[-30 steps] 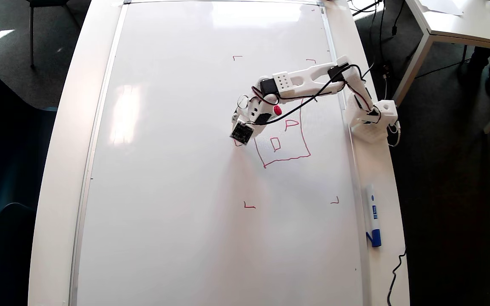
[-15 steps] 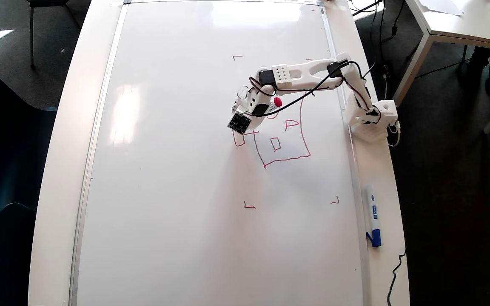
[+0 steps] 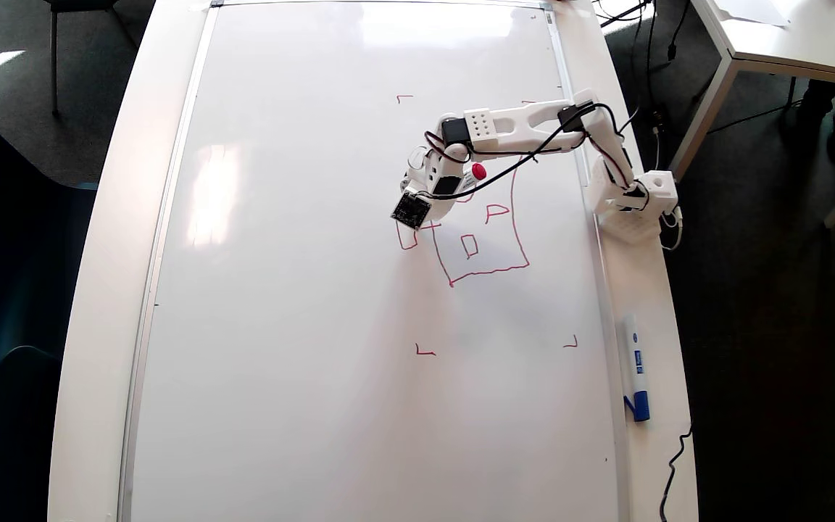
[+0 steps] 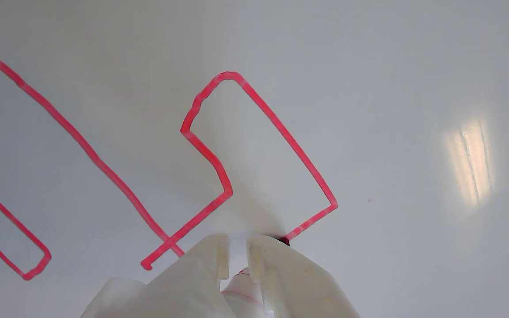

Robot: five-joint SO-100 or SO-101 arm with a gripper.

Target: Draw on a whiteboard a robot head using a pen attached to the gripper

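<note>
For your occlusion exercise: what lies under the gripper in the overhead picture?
Under the gripper lies the whiteboard. It covers the upper left part of the red robot head; the pen tip's contact there is hidden.

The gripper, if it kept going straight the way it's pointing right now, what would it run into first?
The gripper points down at the whiteboard, so it would likely meet the board itself, at the small red box of the robot head. The pen tip already looks to be on the surface; no other object shows there.
</note>
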